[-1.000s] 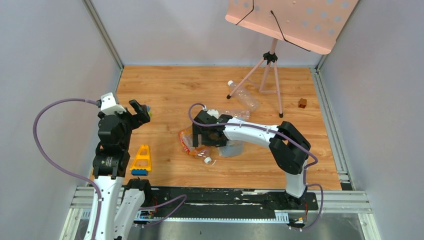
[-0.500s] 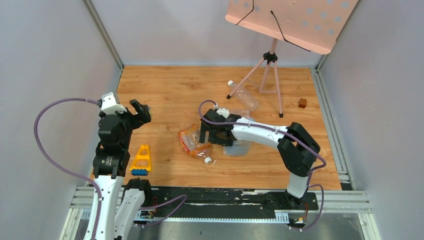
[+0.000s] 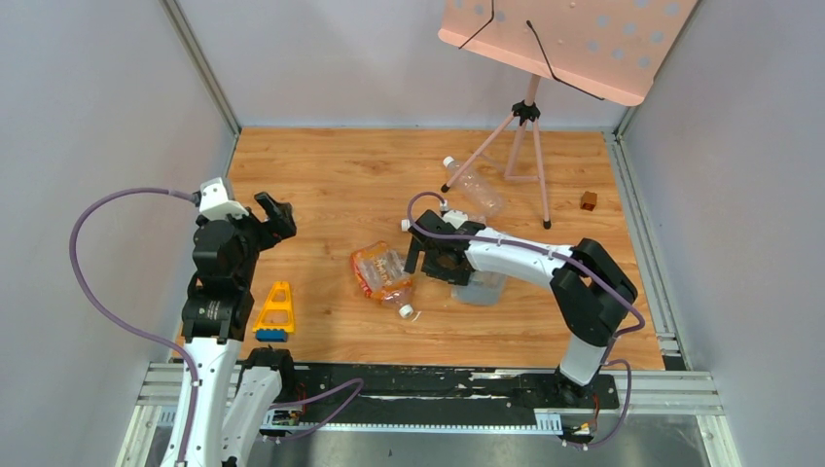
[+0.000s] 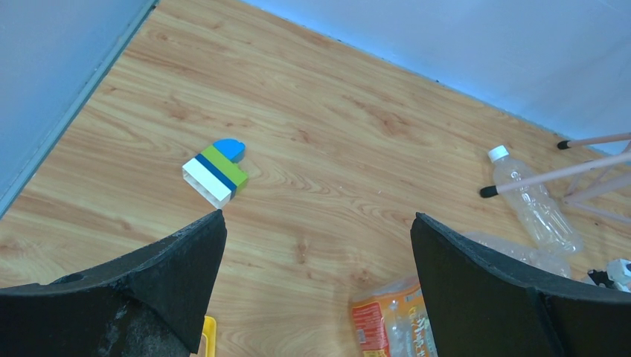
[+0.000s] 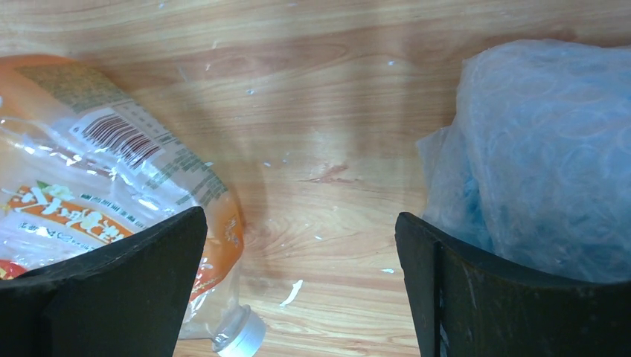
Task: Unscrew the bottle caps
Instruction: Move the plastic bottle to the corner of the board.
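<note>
1. Orange-labelled bottle (image 3: 384, 274) lies on its side in the middle of the wooden desk (image 3: 331, 175), neck towards the near edge, with its white cap (image 3: 406, 312) on the neck
2. The right gripper (image 3: 425, 255) hangs low just right of that bottle, jaws spread wide and holding nothing; in the wrist view bare wood shows between its fingers, with the bottle by one finger and crumpled clear plastic (image 5: 536, 149) by the other
3. A clear bottle (image 3: 474, 185) lies towards the far edge, beside a foot of the pink music stand (image 3: 530, 112), and its own white top (image 3: 448, 161) is on
4. The left gripper (image 3: 275, 216) is raised near the left edge, jaws apart and empty, above a striped toy block (image 4: 216, 171)
5. A yellow toy (image 3: 276, 311) sits towards the near left corner, and a brown cube (image 3: 589, 200) near the right edge
</note>
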Robot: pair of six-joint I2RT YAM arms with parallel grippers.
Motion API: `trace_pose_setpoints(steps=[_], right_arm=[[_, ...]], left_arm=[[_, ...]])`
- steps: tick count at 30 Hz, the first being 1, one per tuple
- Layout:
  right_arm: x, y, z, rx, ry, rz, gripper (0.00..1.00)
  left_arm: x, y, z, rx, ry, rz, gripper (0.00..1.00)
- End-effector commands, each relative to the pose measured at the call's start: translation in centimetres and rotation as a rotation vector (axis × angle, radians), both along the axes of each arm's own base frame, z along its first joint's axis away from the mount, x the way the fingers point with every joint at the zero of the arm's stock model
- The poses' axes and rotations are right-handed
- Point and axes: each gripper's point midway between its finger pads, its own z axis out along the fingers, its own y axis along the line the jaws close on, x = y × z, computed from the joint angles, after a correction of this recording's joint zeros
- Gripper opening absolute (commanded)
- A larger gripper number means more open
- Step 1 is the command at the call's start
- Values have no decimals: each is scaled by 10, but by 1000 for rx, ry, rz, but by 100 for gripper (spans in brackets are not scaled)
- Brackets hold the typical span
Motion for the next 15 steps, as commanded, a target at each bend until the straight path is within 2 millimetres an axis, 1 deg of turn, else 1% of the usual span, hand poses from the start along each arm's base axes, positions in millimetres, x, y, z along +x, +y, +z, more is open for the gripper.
trace_pose_setpoints(steps=[1,4,8,11,15], right_arm=[[6,-27,4,-21,-16,-81,100],[7,-38,3,-35,-19,-92,100],[6,-44,6,-32,-35,-75,100],[6,-51,7,-38,-36,-59,100],[7,-75,-2,-65,-20,-99,100]], left_arm=[[3,-1,12,-4,-45,-2,100],[5,-1,11,-8,-44,-4,100],[8,-4,8,-15,-35,-16,100],[9,-5,5,-16,-24,-22,100],[10,-5,4,-18,-20,-23,100]])
